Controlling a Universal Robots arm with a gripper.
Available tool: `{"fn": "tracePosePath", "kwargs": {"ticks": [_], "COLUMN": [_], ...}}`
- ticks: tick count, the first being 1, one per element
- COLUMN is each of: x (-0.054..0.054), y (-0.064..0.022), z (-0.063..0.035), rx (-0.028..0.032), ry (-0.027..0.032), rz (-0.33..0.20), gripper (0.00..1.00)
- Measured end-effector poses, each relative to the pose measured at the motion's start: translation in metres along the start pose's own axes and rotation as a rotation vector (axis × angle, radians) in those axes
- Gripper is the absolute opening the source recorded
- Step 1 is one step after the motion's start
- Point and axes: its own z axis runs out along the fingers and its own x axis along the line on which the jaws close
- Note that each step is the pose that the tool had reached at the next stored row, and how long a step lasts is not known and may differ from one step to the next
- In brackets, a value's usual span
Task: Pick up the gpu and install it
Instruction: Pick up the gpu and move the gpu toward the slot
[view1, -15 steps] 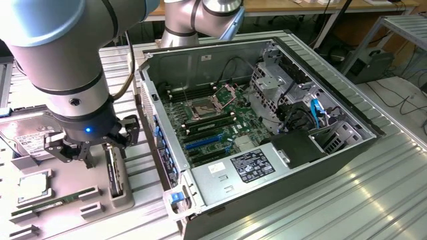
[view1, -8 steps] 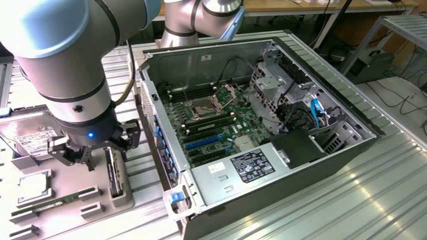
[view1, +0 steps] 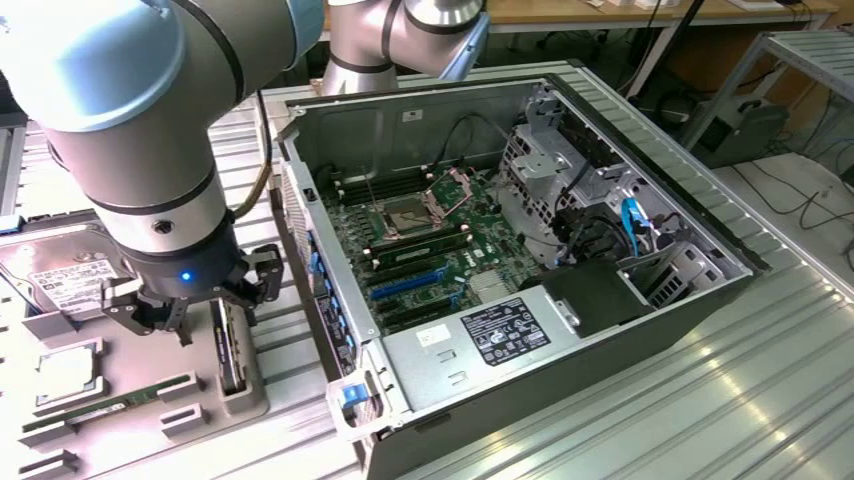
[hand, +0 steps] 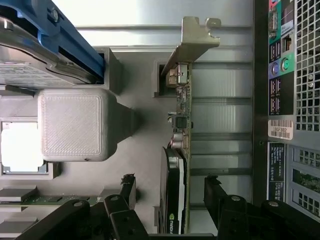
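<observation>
The gpu (view1: 230, 350) stands on edge in a slot of the grey holder (view1: 174, 372), left of the open computer case (view1: 561, 300) in the exterior view. In the wrist view the gpu (hand: 179, 165) is a thin black-and-green card with its silver bracket (hand: 194, 42) at the far end. My gripper (hand: 170, 192) is open just above the card, with one black finger (hand: 127, 186) on each side of it and a gap on both sides. In the exterior view the gripper (view1: 200, 308) hangs over the holder.
The case's motherboard has blue expansion slots (view1: 407, 283) and a power supply (view1: 501, 335) near the front. On the holder lie a hard drive (view1: 60, 278), a processor (view1: 67, 370) and a memory stick (view1: 94, 408). The case's rear panel (hand: 285, 100) runs beside the card.
</observation>
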Motion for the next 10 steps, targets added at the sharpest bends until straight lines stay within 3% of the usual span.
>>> {"fn": "tracePosePath", "kwargs": {"ticks": [10], "x": [-0.001], "y": [-0.0006], "z": [0.0118], "rx": [0.0003], "ry": [-0.0004], "rz": [0.011], "gripper": [0.66]}}
